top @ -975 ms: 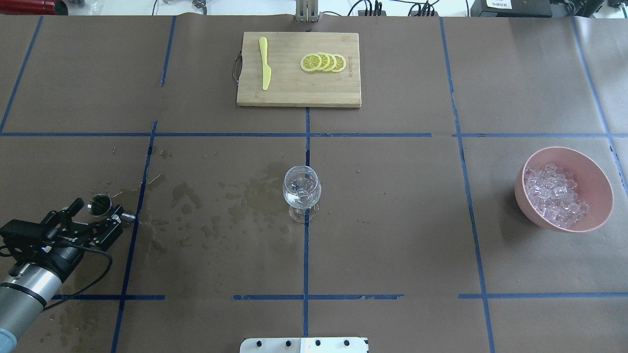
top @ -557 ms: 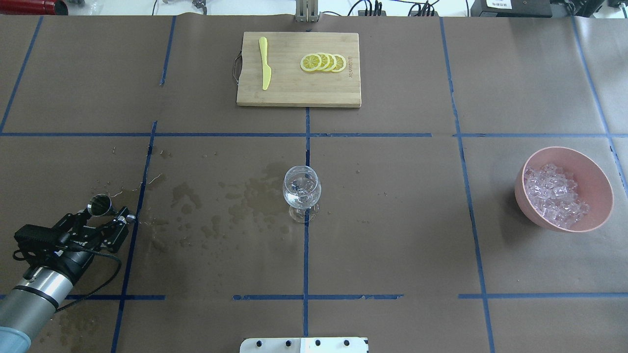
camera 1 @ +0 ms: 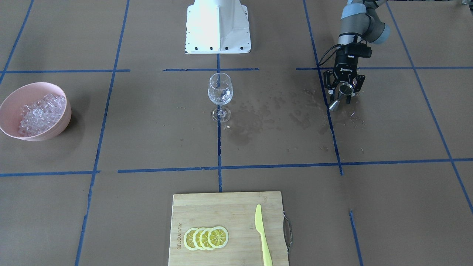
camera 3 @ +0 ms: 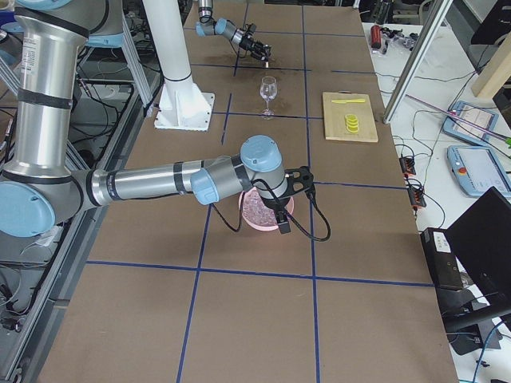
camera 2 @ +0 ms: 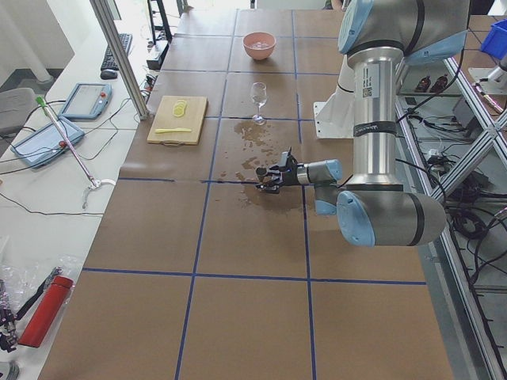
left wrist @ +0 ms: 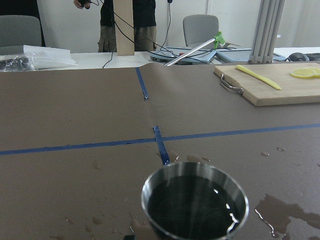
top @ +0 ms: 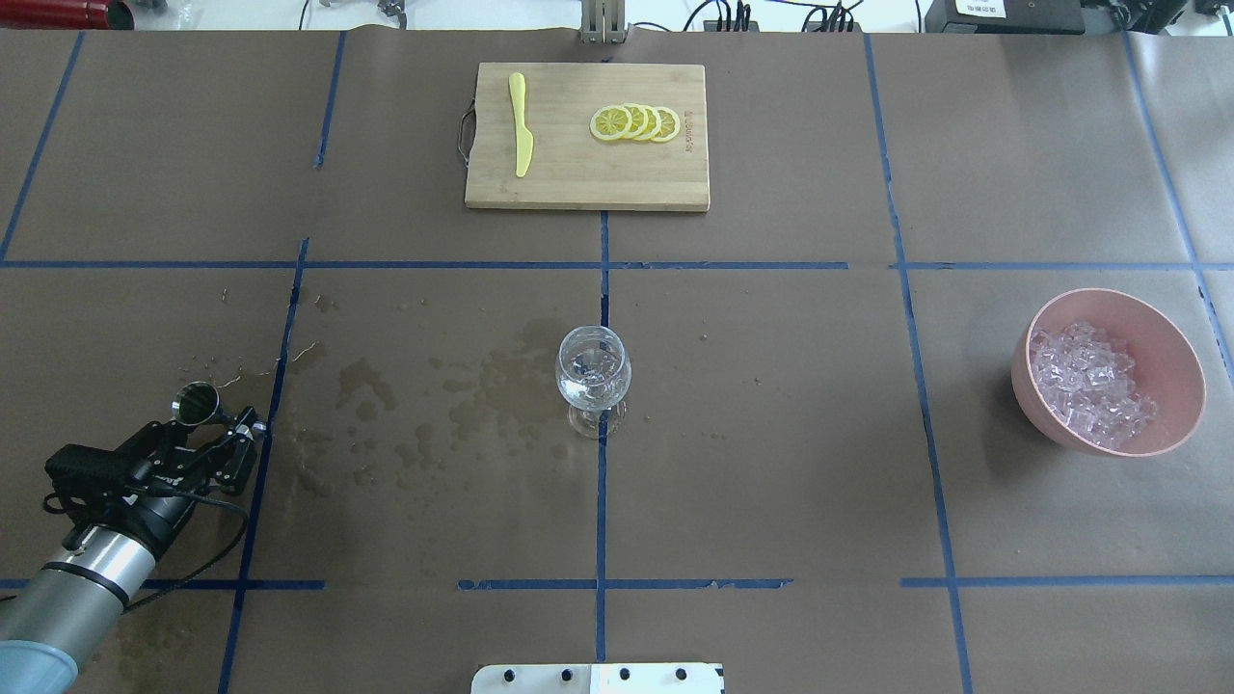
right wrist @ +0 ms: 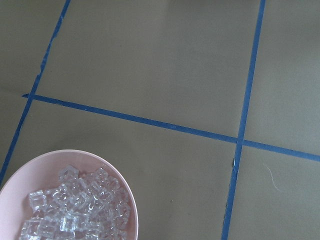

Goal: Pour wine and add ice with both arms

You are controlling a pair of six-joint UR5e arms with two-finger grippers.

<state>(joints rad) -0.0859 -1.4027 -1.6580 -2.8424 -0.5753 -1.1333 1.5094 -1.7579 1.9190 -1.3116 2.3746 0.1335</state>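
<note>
My left gripper (top: 214, 434) is low at the table's left, shut on a steel jigger (top: 196, 403) that it holds upright. In the left wrist view the jigger's cup (left wrist: 194, 202) holds dark-looking liquid. The wine glass (top: 594, 371) stands at the table's middle with a little clear wine (camera 1: 220, 98) in it. A pink bowl (top: 1176, 376) at the right holds a heap of ice cubes (top: 1089, 386). My right gripper (camera 3: 284, 226) shows only in the exterior right view, above the bowl (camera 3: 249, 217); it is open. The right wrist view shows the bowl's rim (right wrist: 120, 180) and ice (right wrist: 75, 210).
A wooden cutting board (top: 578, 183) at the far middle carries lemon slices (top: 636, 122) and a yellow knife (top: 521, 125). Wet spill marks (top: 501, 376) spread over the brown paper between jigger and glass. The robot's white base (camera 1: 218, 26) is in front of the glass.
My left arm has moved a little so the gripper lies lower. The jigger has stayed at nearly the same spot. Glass, bowl and board have not moved.
</note>
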